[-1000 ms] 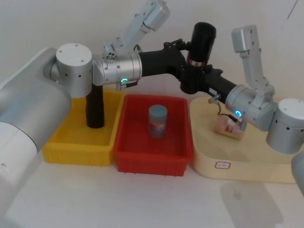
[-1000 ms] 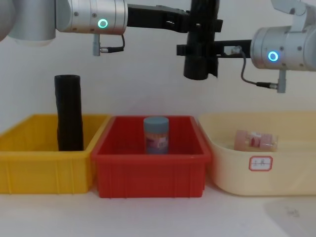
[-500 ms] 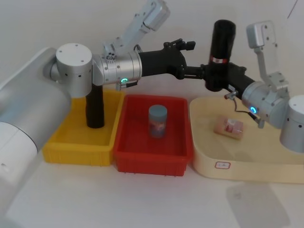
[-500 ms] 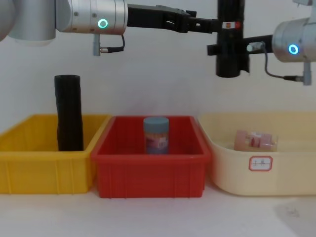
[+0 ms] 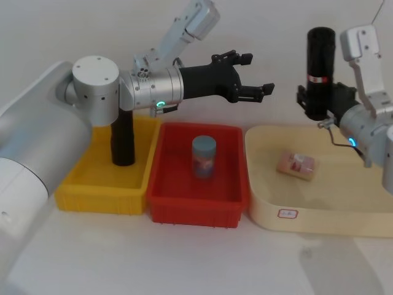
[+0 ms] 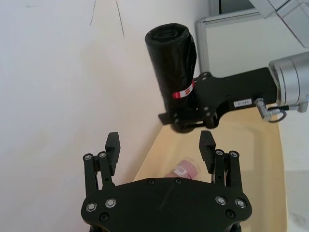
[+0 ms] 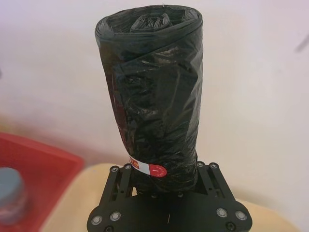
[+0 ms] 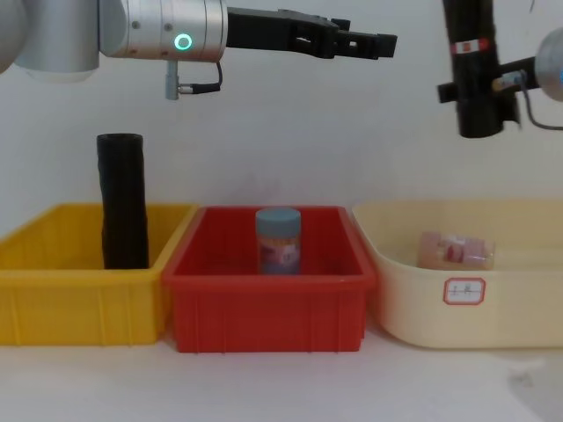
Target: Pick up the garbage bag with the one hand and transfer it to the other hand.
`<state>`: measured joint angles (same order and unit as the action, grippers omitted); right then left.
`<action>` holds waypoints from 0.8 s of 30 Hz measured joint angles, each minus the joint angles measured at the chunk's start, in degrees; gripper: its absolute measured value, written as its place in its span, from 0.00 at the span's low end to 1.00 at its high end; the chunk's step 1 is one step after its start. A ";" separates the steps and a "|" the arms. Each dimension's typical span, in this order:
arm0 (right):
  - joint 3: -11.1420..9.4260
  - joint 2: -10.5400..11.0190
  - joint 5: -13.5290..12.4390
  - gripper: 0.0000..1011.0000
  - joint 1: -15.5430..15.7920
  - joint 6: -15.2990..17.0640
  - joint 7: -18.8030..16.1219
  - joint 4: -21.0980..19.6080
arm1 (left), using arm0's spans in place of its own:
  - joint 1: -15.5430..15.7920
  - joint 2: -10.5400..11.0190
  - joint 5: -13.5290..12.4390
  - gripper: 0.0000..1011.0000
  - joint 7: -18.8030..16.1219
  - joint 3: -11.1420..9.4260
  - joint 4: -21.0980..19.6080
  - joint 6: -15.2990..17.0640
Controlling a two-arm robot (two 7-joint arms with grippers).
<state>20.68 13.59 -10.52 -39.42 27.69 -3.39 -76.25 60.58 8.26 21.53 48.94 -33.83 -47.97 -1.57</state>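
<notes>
The blue-lit right gripper (image 5: 319,103) has its jaws pinching the glossy black garbage bag roll (image 5: 320,58) near its lower end, hiding that part. The roll stands upright above the cream tray (image 5: 270,212). The green-lit left gripper (image 5: 258,92) hangs with jaws spread, well apart.

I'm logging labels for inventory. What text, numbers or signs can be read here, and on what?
Nothing reads clearly.
Red-and-white band on the garbage bag, held by the right gripper: print too small.
White label, red border, on the cream tray: marks blurred.
White sticker on the right gripper: illegible.
Jar label and packet label: blurred.
</notes>
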 joint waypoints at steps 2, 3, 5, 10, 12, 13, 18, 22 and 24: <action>-0.06 0.28 0.65 0.53 0.21 1.03 0.93 -0.62 | 0.00 0.00 0.00 0.99 0.00 0.00 0.00 0.00; -0.11 0.63 1.29 0.53 0.41 2.03 1.85 -1.37 | 0.00 0.00 0.00 0.99 0.00 0.00 0.00 0.00; -0.12 0.99 2.05 0.53 0.61 3.30 2.87 -2.03 | 0.00 0.00 0.00 0.99 0.00 0.00 0.00 0.00; -0.05 2.17 4.59 0.53 0.95 7.29 5.75 -3.70 | 0.00 0.00 0.00 0.99 0.00 0.00 0.00 0.00; 0.07 2.62 5.25 0.53 0.98 8.28 6.39 -4.10 | 0.00 0.00 0.00 0.99 0.00 0.00 0.00 0.00; 0.25 3.10 6.07 0.53 0.97 9.53 7.08 -4.41 | 0.00 0.00 0.00 0.99 0.00 0.00 0.00 0.00; 0.83 4.26 7.89 0.53 0.78 12.23 8.17 -4.99 | 0.00 0.00 0.00 0.99 0.00 0.00 0.00 0.00; 1.27 5.26 9.10 0.53 0.41 14.02 8.42 -5.25 | 0.00 0.00 0.00 0.99 0.00 0.00 0.00 0.00; 1.37 5.53 9.40 0.53 0.30 14.43 8.45 -5.30 | 0.00 0.00 0.00 0.99 0.00 0.00 0.00 0.00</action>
<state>22.05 19.12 -1.13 -39.12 42.12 5.06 -81.55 60.58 8.26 21.54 48.94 -33.84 -47.97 -1.57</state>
